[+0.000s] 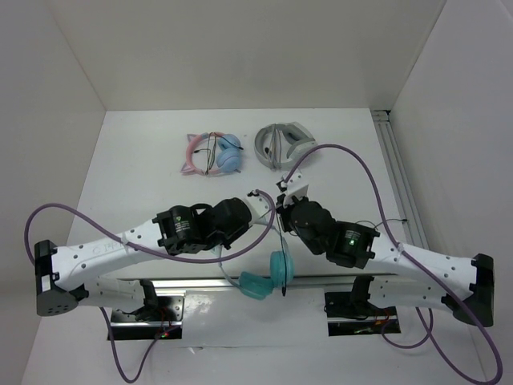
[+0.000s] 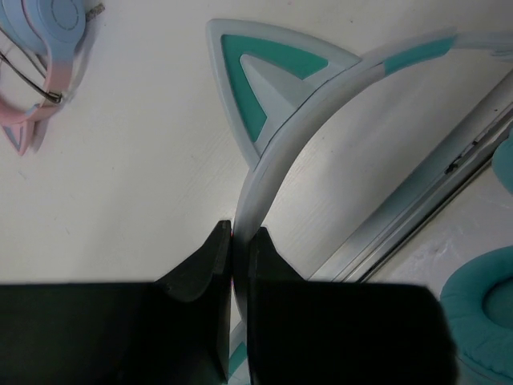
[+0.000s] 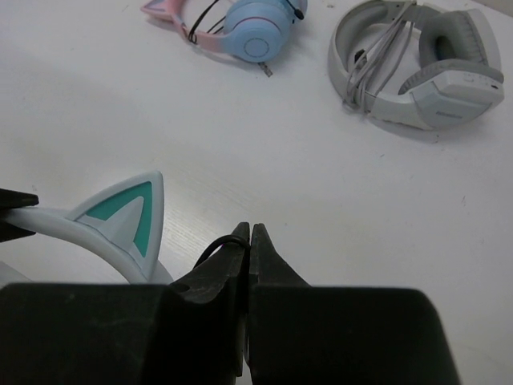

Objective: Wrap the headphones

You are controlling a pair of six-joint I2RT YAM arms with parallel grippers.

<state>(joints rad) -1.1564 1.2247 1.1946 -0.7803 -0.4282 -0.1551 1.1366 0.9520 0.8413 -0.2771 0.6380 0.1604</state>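
Top view, headphones (image 1: 280,266): low centre of frame, teal earcups by the metal rail (image 1: 184,282) at the near worktop (image 1: 144,160) edge, headband rising toward frame centre.
Top view, left end effector (image 1: 258,195): at frame centre, on the top of the headband; closure unreadable from here.
Top view, right end effector (image 1: 282,192): just right of it, almost touching.
Top view, step: probably early in the wrap, headband steadied while the cable gets led round; no turns visible yet.
Left wrist view, grip: clamped tight on the headband (image 2: 272,152) at lower centre; pale matte plastic arc with teal inlay, triangular cat ear (image 2: 268,76) at upper centre.
Left wrist view, earcup (image 2: 485,321): lower right, round, soft padded teal ring.
Right wrist view, grip: pressed together at lower centre, thin black cable (image 3: 210,249) seemingly nipped near the tips; slack, curled.
Right wrist view, neighbours: pink-and-blue headphones (image 3: 248,28) at upper centre, grey-and-white headphones (image 3: 417,68) at upper right, both well apart.
Next move: likely carrying the cable round the headband under gentle tension; thin cord apt to slip from smooth pads.
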